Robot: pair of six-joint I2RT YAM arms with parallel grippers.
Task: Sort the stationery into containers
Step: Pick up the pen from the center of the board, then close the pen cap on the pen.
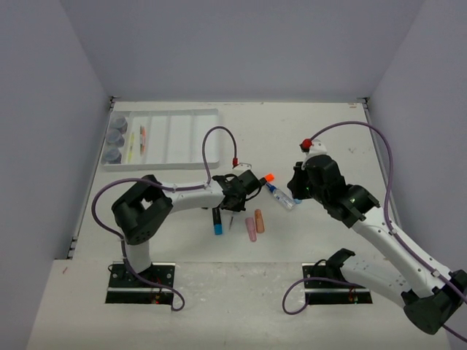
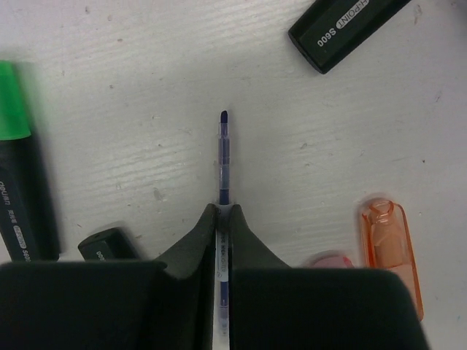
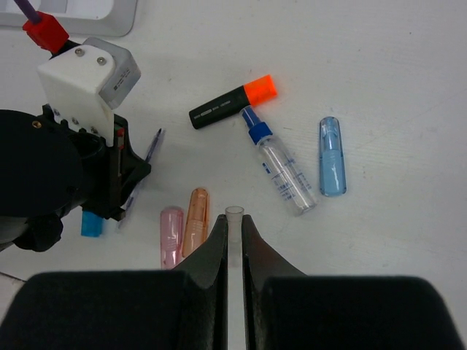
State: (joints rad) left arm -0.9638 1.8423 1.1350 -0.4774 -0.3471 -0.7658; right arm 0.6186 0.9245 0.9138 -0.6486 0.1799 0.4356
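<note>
The left gripper [image 2: 224, 213] is pressed fully shut on a thin clear-plastic pen with blue ink [image 2: 224, 149]. It pinches the pen across the barrel, so the tip sticks out straight ahead in the middle of the left wrist view. I think such a hold keeps the smooth, narrow barrel from swinging. Whether the pen touches the matte white table [image 2: 146, 80] I cannot tell.

The right gripper [image 3: 233, 222] is shut too, on a thin translucent tube [image 3: 233, 213], probably another pen. Only its open end shows, at bottom centre.

Above it lie a glossy rounded pink plastic thing and an orange one [image 3: 196, 226], side by side. Higher up, a black orange-capped highlighter [image 3: 233, 102] lies just beside a clear glue bottle [image 3: 281, 168].

Farthest, upper left in the top view, waits the white plastic tray of long compartments [image 1: 182, 138]. Three round grey-blue pots [image 1: 114, 137] fill its left one.
</note>
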